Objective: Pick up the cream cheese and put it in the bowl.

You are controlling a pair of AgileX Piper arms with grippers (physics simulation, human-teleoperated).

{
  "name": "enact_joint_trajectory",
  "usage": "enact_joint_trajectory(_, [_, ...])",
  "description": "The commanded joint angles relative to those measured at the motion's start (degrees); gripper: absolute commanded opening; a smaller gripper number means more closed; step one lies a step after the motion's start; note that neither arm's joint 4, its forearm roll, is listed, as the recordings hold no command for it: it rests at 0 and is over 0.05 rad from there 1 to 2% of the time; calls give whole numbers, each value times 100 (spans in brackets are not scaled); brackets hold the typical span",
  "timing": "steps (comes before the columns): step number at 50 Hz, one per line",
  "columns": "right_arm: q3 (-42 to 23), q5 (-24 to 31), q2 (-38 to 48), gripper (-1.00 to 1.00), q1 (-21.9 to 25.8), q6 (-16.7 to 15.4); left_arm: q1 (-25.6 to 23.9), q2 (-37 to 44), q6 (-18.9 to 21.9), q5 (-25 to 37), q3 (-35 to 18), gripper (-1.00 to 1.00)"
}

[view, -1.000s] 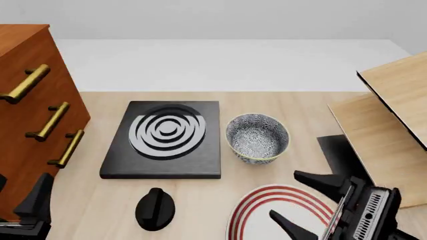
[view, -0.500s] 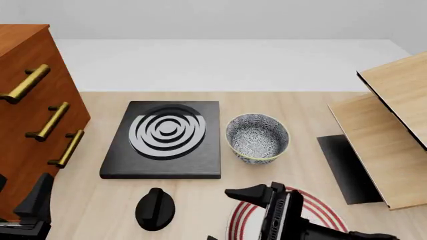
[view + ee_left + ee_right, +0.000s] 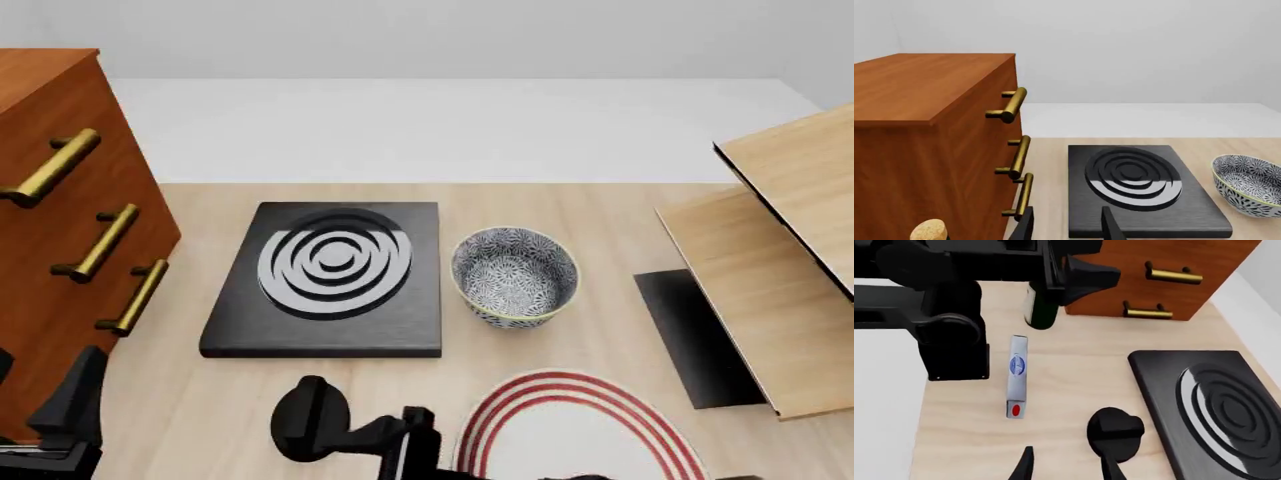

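Observation:
The cream cheese [image 3: 1016, 375] shows only in the right wrist view, a narrow pale carton with a blue oval logo lying flat on the wooden table, beside the left arm's black base [image 3: 954, 340]. My right gripper [image 3: 1067, 467] is open and empty, short of the carton and apart from it. In the front view that gripper [image 3: 380, 440] sits at the bottom edge beside the black knob [image 3: 310, 415]. The speckled bowl [image 3: 515, 277] stands upright to the right of the stove plate. My left gripper [image 3: 1067, 227] is open and empty, near the cabinet.
A brown cabinet [image 3: 54, 230] with brass handles fills the left. The black stove plate [image 3: 327, 280] lies mid-table. A white plate with red rings [image 3: 574, 430] is at the front. A wooden shelf [image 3: 774, 270] stands at the right. A dark bottle [image 3: 1041, 310] stands near the left arm.
My right arm has swung left along the table's front, from the lower right corner across the ringed plate to beside the black knob. The left arm has not moved.

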Motion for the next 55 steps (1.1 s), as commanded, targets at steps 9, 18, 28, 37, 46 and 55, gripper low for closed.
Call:
enact_joint_trajectory(9, [-1108,80,1295,100,632,175,0,0,0,0,0,100])
enact_joint_trajectory(18, [-1440,122,1697,100,756,220,0,0,0,0,0,100])
enact_joint_trajectory(28, [-1668,165,1903,100,780,283,0,0,0,0,0,100])
enact_joint_trajectory(37, [-1709,120,1997,100,677,311,0,0,0,0,0,100])
enact_joint_trajectory(46, [-1832,54,2255,100,660,419,0,0,0,0,0,100])
enact_joint_trajectory(55, [-1982,35,2481,100,708,524,0,0,0,0,0,100])
